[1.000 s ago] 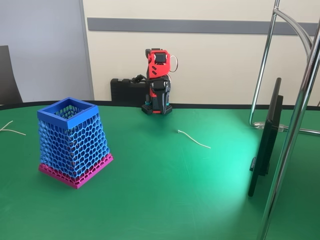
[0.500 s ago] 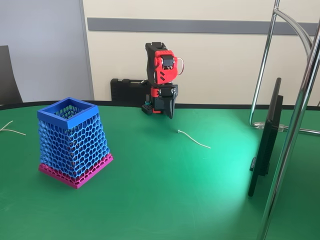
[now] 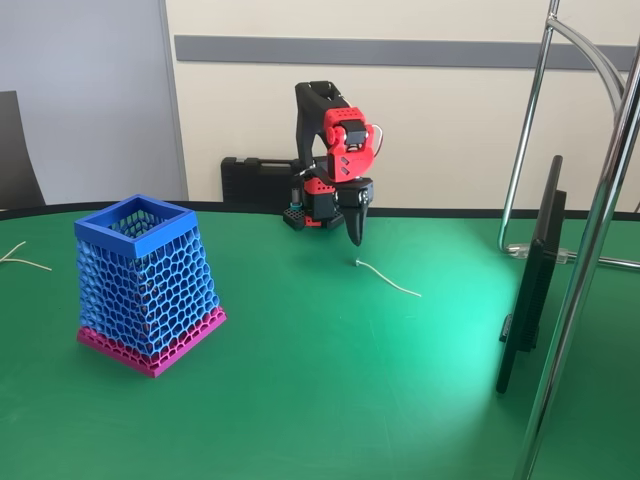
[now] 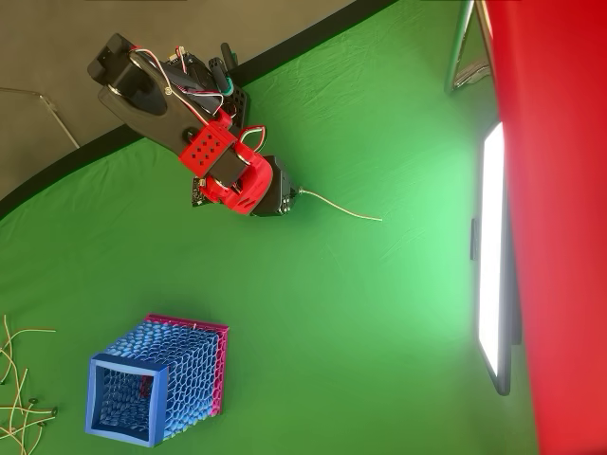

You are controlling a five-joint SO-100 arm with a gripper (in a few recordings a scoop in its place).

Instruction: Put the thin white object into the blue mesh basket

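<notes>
Fixed view, strand: we saw the thin white object point(image 3: 387, 279) lying flat on the green surface point(image 3: 320, 390), a slender pale wire with a slight curve, its far end hooked just below the arm's tip.
Fixed view, arm: the red and black gripper point(image 3: 355, 238) pointed straight down over that end; its jaws looked drawn together into one dark point, with nothing between them.
Fixed view, basket: the blue mesh basket point(image 3: 147, 280) stood upright at the left, well apart from the strand, on its magenta base.
Overhead view, strand: we saw the thin white object point(image 4: 341, 208) running away from the arm, one end at the gripper point(image 4: 287, 197).
Overhead view, basket: the blue mesh basket point(image 4: 156, 391) stood near the lower left, beside loose pale wires point(image 4: 17, 379) at the edge.
Overhead view, jaws: the arm's body hid them, so we could not tell their state here.
</notes>
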